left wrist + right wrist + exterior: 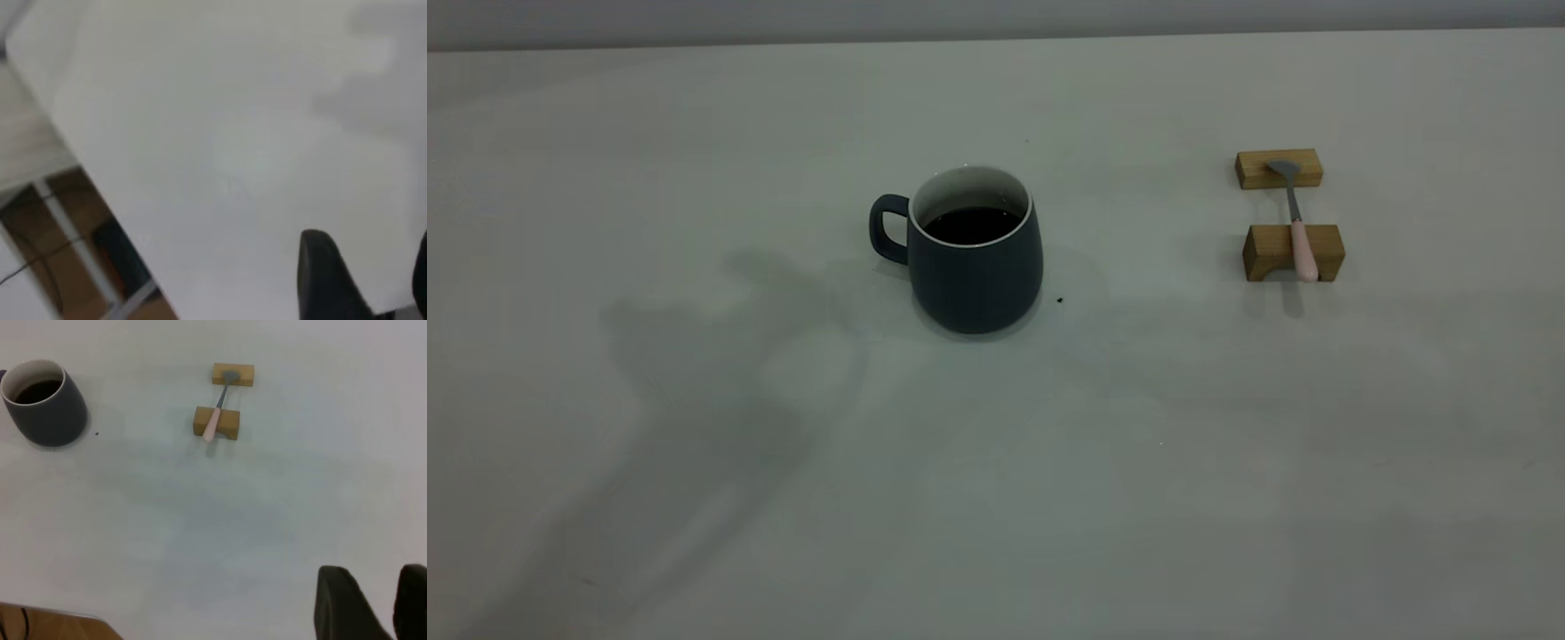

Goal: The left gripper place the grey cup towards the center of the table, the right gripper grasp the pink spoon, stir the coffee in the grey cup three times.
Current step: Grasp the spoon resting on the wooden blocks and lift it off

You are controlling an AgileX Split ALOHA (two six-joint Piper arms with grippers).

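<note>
Cup: I see the cup (975, 258) mid-table (783, 498), holding coffee (971, 224).
Spoon: spoon (1296, 222) on two wood blocks (1292, 252), well right.
Grippers: left gripper (367, 280) and right gripper (373, 603) both open, empty, far off.

One grey cup (975, 267) stands on the surface (1049, 462), holding one pool of coffee (971, 225). One pink spoon (1296, 227) lies at its three o'clock, bridging two wooden blocks (1294, 252). One dark speck (1059, 300) lies nearby.

Cup (974, 267) mid-table; spoon (1296, 222) right, across blocks (1293, 252).
</note>
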